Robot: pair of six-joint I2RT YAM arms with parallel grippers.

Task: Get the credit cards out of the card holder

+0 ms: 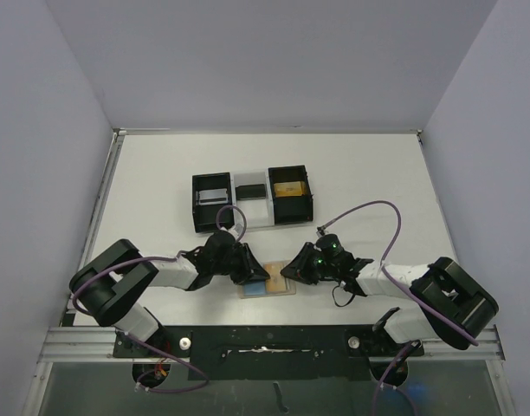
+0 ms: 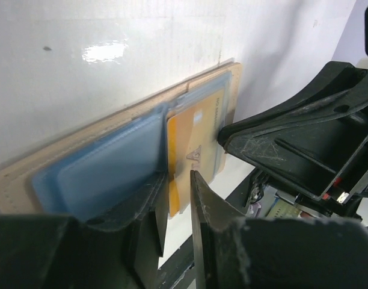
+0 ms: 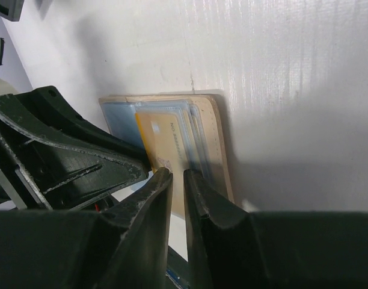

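Note:
The tan card holder (image 1: 281, 288) lies flat near the table's front edge, between my two grippers. In the left wrist view a light blue-grey credit card (image 2: 106, 168) and an orange credit card (image 2: 196, 129) lie in the holder (image 2: 233, 75). My left gripper (image 2: 179, 179) rests its tips on them, jaws a narrow gap apart, with the orange card's edge showing behind the gap. My right gripper (image 3: 178, 173) meets the holder (image 3: 213, 129) from the other side. It touches the orange card (image 3: 163, 135) with only a slit between its jaws. Nothing is visibly pinched.
A black-and-white three-compartment tray (image 1: 250, 224) stands behind the grippers at mid-table, with a grey item, a black item and an orange item in its compartments. The black mounting rail (image 1: 265, 347) runs just in front of the holder. Grey walls close in both sides.

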